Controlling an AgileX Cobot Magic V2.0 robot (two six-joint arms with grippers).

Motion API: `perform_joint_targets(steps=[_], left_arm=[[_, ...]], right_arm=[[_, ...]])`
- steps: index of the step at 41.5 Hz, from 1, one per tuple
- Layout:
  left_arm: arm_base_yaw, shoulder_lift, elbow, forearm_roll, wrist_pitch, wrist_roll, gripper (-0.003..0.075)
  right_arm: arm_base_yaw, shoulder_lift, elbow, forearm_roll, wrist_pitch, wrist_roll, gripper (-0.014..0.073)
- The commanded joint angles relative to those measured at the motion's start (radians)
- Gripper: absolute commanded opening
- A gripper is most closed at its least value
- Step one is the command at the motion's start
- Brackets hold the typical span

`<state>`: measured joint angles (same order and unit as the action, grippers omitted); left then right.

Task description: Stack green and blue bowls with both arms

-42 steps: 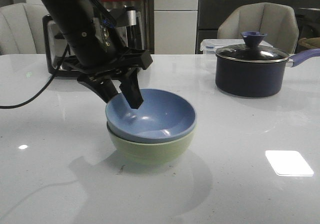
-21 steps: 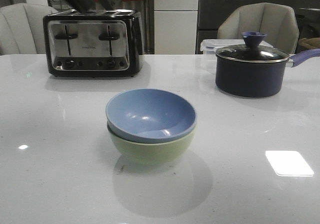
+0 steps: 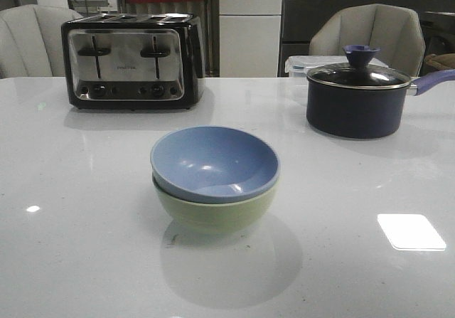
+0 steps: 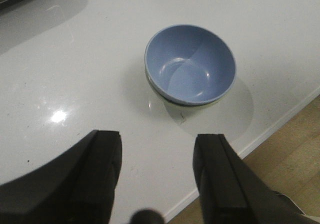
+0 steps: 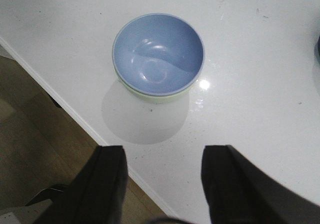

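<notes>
The blue bowl [image 3: 215,163] sat nested in the green bowl [image 3: 215,210] near the table's [image 3: 71,225] front edge, both grippers [image 4: 157,156] [image 5: 162,171] spread empty, so stacking appeared complete with no move required.

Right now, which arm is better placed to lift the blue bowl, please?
Neither clearly: left gripper and right gripper both hang open well away from the round blue bowl in the green bowl.

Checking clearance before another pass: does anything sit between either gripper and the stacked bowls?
Nothing visible does. Bare table lies between the open left gripper and the blue bowl, likewise for the right gripper.
</notes>
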<state>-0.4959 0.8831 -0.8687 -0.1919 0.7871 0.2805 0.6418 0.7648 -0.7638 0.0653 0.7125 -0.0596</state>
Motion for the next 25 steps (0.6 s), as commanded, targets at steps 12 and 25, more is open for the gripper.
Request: perform_joint_targets(steps=[12, 25], left_arm=[[-0.006, -0.182, 0.166, 0.011, -0.147, 0.000, 0.0403], [-0.006, -0.182, 0.169, 0.022, -0.149, 0.000, 0.0403]], right_arm=[[0.001, -0.008, -0.018, -0.029, 0.026, 0.011, 0.0434], [0.001, -0.021, 0.110, -0.030, -0.049, 0.091, 0.0354]])
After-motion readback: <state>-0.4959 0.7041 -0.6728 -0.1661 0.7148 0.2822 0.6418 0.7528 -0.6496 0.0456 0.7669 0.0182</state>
